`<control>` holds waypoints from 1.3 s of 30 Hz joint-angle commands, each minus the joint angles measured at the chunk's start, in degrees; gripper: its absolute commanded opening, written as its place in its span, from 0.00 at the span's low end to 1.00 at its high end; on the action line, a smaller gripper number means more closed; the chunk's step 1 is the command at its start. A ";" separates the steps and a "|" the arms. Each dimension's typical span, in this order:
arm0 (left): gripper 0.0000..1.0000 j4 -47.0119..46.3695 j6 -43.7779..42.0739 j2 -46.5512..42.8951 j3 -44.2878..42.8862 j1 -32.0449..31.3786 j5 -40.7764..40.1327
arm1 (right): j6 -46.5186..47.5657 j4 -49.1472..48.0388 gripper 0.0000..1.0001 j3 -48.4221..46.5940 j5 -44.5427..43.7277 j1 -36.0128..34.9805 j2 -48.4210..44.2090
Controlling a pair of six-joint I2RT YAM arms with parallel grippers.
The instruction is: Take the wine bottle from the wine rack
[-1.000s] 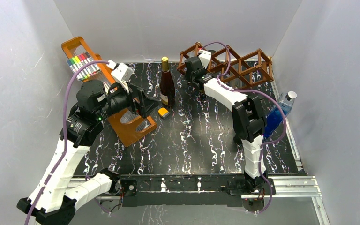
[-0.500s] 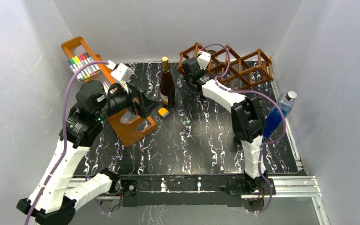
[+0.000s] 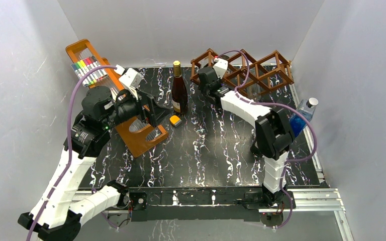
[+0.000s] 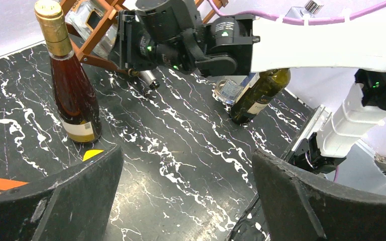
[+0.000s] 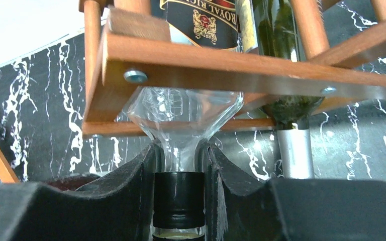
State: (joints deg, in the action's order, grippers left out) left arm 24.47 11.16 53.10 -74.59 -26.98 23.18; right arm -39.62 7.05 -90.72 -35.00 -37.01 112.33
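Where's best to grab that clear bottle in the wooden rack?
Take the clear bottle by its slim neck, from the front of the wine rack: only the neck pokes out, while wooden bars cage the wide body. The right tool grips there.

Body of wine bottle seemingly behind wine rack

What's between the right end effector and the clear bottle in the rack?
Nothing. The right wrist view shows the right end effector clamped directly on the neck of the clear bottle, just below a bar of the wine rack.
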 commanded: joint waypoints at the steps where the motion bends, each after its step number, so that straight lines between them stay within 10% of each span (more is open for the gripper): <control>1: 0.98 -0.24 0.48 -0.61 0.96 0.11 1.02 | 3.77 -10.99 0.00 5.92 3.18 -0.41 -7.08; 23: 0.98 -1.84 1.04 -0.02 3.52 0.09 1.89 | 16.29 -41.69 0.00 37.80 15.79 0.29 -22.75; 39: 0.98 -3.63 0.12 1.43 4.46 0.05 2.54 | 20.86 -37.65 0.00 49.22 19.25 0.35 -36.82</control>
State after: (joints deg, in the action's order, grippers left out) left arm 22.33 11.75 54.52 -69.97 -26.98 24.49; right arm -19.92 -26.98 -42.15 -19.29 -35.75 80.71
